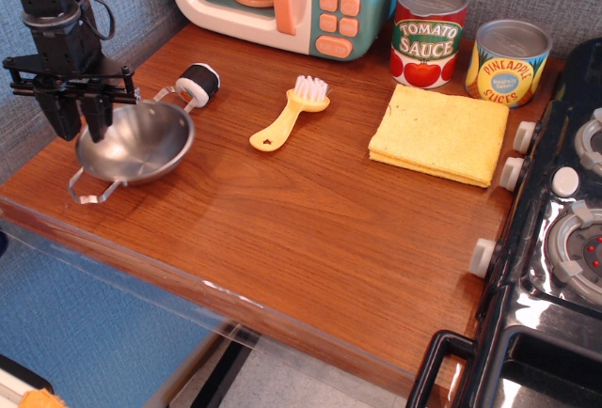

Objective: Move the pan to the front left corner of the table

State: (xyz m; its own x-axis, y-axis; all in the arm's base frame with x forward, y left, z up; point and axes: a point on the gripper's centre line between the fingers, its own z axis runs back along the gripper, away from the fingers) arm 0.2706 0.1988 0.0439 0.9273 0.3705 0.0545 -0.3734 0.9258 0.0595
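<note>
Steel pan (134, 143) was located at the table's (310, 211) front left corner, its rim straddled by parted gripper (79, 121) fingers. If dragged further, it could be tipped over the edge.

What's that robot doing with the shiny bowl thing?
The robot's gripper is at the left rim of the pan, one finger inside the bowl and the other outside it. The pan sits near the left edge of the table, close to the front corner. The yellow brush, the yellow cloth and the two cans at the back lie apart from the arm.
</note>
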